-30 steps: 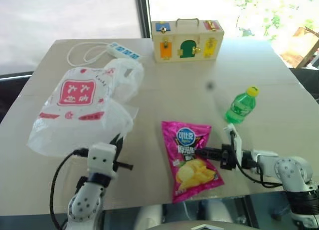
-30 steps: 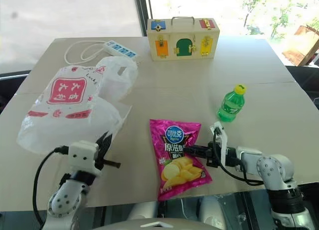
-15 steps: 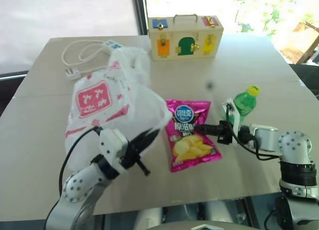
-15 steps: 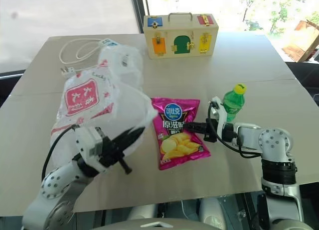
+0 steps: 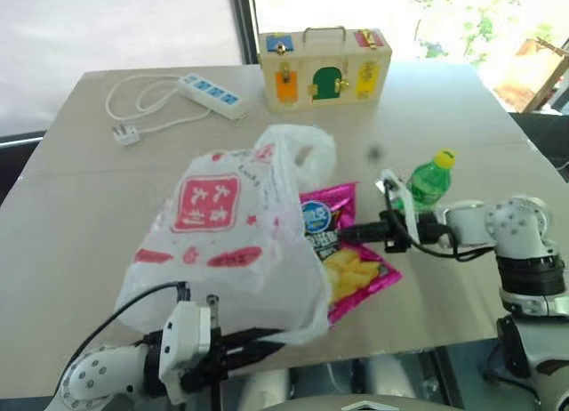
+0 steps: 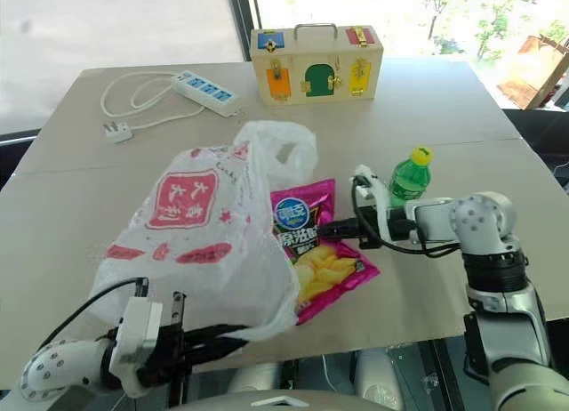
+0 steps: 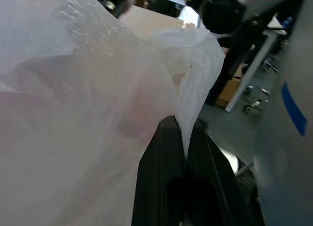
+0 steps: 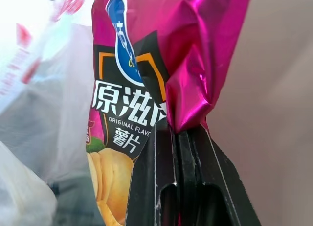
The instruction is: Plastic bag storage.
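Plastic bag (image 5: 222, 242) on desk (image 5: 80, 197), overlapping chips packet (image 5: 356, 273). Left hand (image 5: 267, 342) pinching bag edge, right hand (image 5: 351, 236) clamped on packet. Risk: thin film slipping or tearing if pulled.

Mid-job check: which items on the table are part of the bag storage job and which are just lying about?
In the job:
plastic bag, pinched by the left gripper
chips packet, pinched by the right gripper

Lying about:
green bottle
wooden latch box
power strip

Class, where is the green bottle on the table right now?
The green bottle stands upright toward the table's right side, just behind the right gripper and right of the chips packet.
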